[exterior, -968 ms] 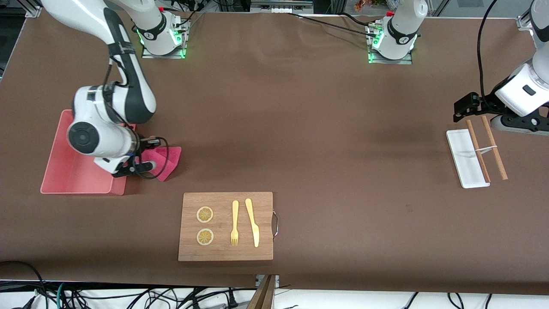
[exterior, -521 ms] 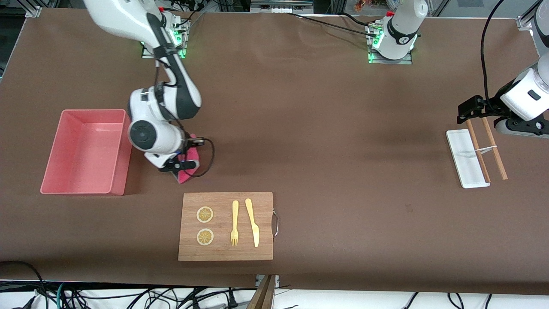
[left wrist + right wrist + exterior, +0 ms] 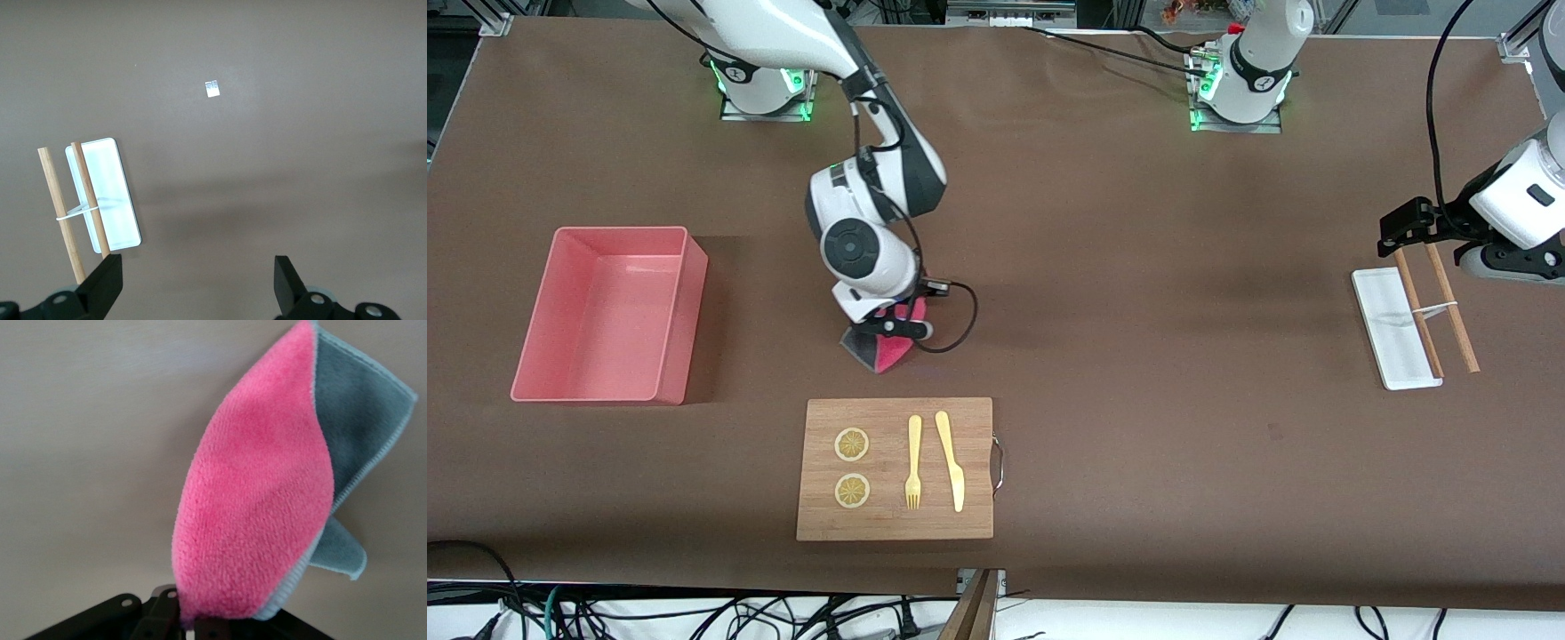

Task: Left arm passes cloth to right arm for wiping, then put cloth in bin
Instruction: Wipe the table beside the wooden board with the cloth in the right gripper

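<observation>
I see the right gripper (image 3: pixel 885 327) clamped on the cloth (image 3: pixel 885 351), which hangs pink and grey over bare table between the bin (image 3: pixel 560 378) and the middle, just farther from the camera than the board (image 3: pixel 895 524). My left gripper (image 3: pixel 197 283) waits with its fingers (image 3: pixel 107 283) spread wide, over the table beside the tray (image 3: pixel 117 207) and sticks (image 3: pixel 57 200).
</observation>
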{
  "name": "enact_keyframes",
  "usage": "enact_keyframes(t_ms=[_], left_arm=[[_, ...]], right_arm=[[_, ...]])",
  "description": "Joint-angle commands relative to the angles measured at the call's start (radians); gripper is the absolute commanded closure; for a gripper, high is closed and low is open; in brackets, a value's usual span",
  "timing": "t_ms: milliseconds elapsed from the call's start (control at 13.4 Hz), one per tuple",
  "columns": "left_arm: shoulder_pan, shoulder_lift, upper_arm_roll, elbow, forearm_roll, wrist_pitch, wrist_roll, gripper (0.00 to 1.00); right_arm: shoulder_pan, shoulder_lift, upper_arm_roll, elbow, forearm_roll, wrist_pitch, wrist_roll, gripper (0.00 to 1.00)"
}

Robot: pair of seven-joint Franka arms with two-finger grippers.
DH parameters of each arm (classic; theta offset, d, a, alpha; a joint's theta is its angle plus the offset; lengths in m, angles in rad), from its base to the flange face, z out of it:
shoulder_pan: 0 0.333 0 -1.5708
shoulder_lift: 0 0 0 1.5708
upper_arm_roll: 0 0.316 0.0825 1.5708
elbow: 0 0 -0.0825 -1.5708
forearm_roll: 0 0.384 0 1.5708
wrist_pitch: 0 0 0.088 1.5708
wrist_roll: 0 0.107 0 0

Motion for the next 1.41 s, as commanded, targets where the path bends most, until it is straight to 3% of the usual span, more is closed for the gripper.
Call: enact_keyframes(t_ms=[0, 298, 596, 819, 1043, 1340], left_arm=[[0.002, 0.008, -0.003, 0.027, -0.015, -0.016, 0.02, 0.0], [0.001, 0.008, -0.003, 0.027, -0.017, -0.023, 0.022, 0.0], [-0.001, 0.009, -0.003, 0.027, -0.017, -0.023, 0.023, 0.0], [-0.001, 0.008, -0.003, 0.027, -0.017, -0.023, 0.022, 0.0], [0.001, 0.008, -0.003, 0.027, -0.017, -0.025, 0.023, 0.0], [0.001, 0.009, -0.003, 0.027, -0.017, -0.025, 0.023, 0.0]], right_arm=[[0.006, 0.025, 0.044, 0.088, 0.019, -0.028, 0.13, 1.0], [-0.045, -0.012, 0.074, 0.142, 0.083, -0.153, 0.177, 1.0], [-0.14, -0.078, 0.074, -0.009, 0.076, -0.159, 0.103, 1.0], [-0.251, -0.112, 0.063, -0.12, 0.056, -0.157, -0.116, 1.0], [-0.339, -0.112, 0.025, -0.183, -0.021, -0.134, -0.347, 1.0], [-0.41, -0.113, -0.066, -0.188, -0.092, -0.136, -0.588, 1.0]])
